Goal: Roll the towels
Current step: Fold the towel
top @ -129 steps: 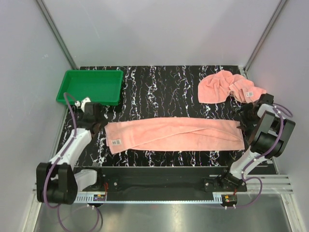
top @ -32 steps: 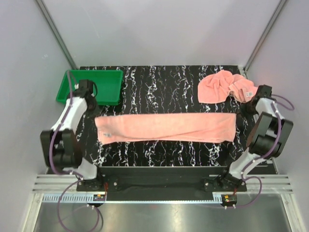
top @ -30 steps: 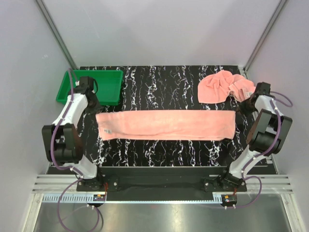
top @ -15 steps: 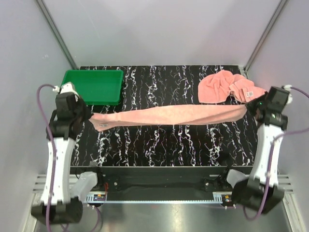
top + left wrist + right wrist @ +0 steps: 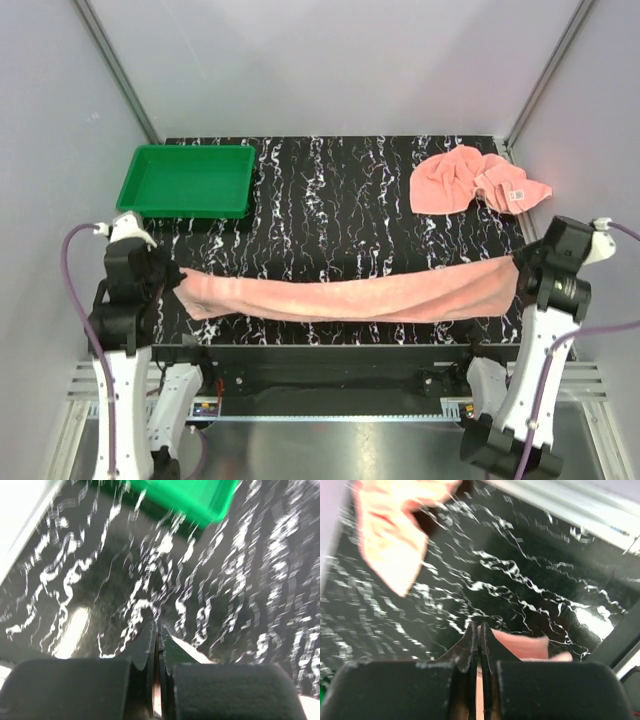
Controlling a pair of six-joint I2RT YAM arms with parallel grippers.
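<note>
A long salmon-pink towel [image 5: 350, 298] hangs stretched between my two grippers, above the near part of the black marbled table [image 5: 340, 200], sagging a little in the middle. My left gripper [image 5: 172, 281] is shut on its left end; in the left wrist view the gripper [image 5: 158, 626] pinches a thin pink strip, and the towel [image 5: 195, 656] shows to the right of the fingers. My right gripper [image 5: 522, 268] is shut on the right end, and the right wrist view has the gripper [image 5: 478, 626] closed on the towel [image 5: 520, 645]. A second towel [image 5: 465, 180] lies crumpled at the back right.
A green tray [image 5: 185, 180] stands at the back left of the table and appears at the top of the left wrist view as the tray [image 5: 185, 497]. The crumpled towel [image 5: 395, 535] shows blurred in the right wrist view. Grey walls enclose the table on three sides.
Both arms have lifted the long towel off the table and carried it toward the near edge. It lay flat a few seconds ago and now hangs taut between the grippers.
</note>
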